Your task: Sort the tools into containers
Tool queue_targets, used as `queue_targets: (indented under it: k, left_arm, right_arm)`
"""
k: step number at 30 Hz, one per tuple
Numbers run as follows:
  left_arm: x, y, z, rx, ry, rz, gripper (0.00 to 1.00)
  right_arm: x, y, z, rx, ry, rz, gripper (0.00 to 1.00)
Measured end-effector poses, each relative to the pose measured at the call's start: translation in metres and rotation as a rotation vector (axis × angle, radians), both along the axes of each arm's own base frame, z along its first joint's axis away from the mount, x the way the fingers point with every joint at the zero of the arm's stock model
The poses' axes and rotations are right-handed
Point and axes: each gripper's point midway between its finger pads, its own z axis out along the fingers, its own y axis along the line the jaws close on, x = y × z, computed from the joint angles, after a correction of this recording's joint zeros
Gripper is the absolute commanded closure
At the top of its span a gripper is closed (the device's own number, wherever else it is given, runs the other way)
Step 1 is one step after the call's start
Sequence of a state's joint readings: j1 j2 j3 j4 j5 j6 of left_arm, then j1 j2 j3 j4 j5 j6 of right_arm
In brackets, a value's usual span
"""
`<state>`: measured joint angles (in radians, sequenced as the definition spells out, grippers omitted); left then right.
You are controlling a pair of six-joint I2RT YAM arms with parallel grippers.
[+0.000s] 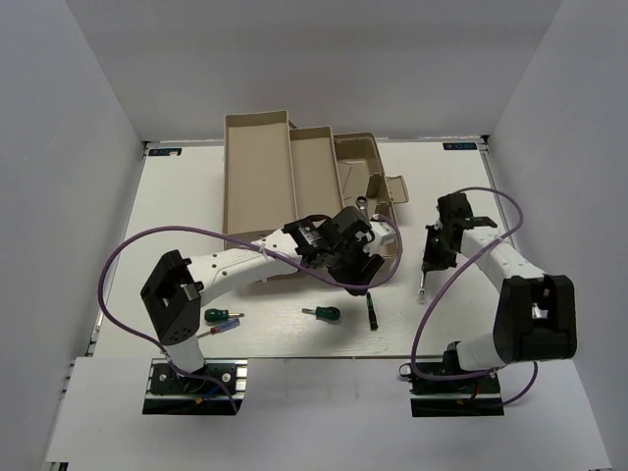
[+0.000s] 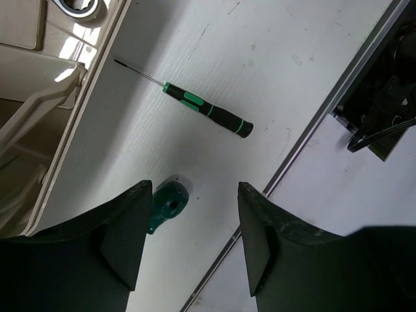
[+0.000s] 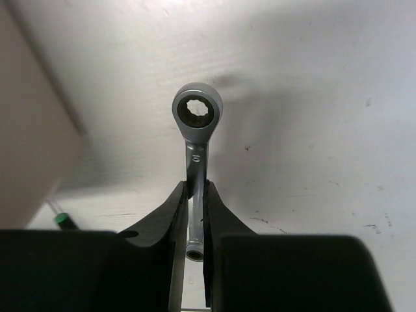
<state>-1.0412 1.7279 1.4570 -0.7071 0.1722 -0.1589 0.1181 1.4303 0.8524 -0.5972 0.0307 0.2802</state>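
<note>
On the left, the blue-and-red screwdriver (image 1: 223, 316) lies on the table (image 1: 177, 196) near its front edge. The left end effector (image 2: 193, 193) hangs open and empty over the stubby green screwdriver (image 2: 168, 205), close to the toolbox (image 1: 257, 167) wall, probably to take it next. The right end effector (image 3: 195, 188) is closed on a silver wrench (image 3: 197, 117) at its shank, and the bare table to the right gives room for lifting.

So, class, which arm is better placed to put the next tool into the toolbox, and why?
Right. The right gripper is shut on a silver wrench near the toolbox. The left gripper is open and empty over the stubby green screwdriver, so it would probably have to grasp first.
</note>
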Motion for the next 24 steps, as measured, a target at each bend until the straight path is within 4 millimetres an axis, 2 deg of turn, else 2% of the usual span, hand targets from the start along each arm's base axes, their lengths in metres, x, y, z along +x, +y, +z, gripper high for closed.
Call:
queue_targets:
  k: [6,8,10,15,17,19,20,24]
  left_arm:
    - [-0.001,-0.001,-0.002,-0.007,0.006,0.004,0.34]
    - [0.000,-0.004,-0.001,-0.019,0.005,0.002,0.34]
    - [-0.001,-0.007,0.001,-0.034,0.008,-0.004,0.34]
    - [-0.004,-0.017,-0.005,-0.058,0.043,-0.012,0.34]
    - [-0.006,-0.023,-0.012,-0.062,0.066,-0.003,0.34]
    - [-0.009,-0.026,-0.022,-0.055,0.095,0.021,0.34]
    - [-0.011,-0.026,-0.026,-0.049,0.108,0.034,0.34]
    - [-0.019,-0.025,-0.041,-0.017,0.154,0.114,0.34]
  right_arm:
    - [0.024,0.003,0.051,0.052,-0.129,0.014,1.00]
    - [0.031,0.006,0.073,0.076,-0.181,0.028,1.00]
    - [0.042,0.011,0.104,0.112,-0.251,0.051,1.00]
    - [0.083,0.045,0.189,0.287,-0.478,0.140,1.00]
    - [0.095,0.063,0.205,0.366,-0.523,0.177,1.00]
    - [0.108,0.081,0.204,0.434,-0.513,0.206,1.00]
    - [0.114,0.090,0.197,0.463,-0.493,0.217,1.00]
    - [0.129,0.119,0.145,0.510,-0.358,0.236,0.98]
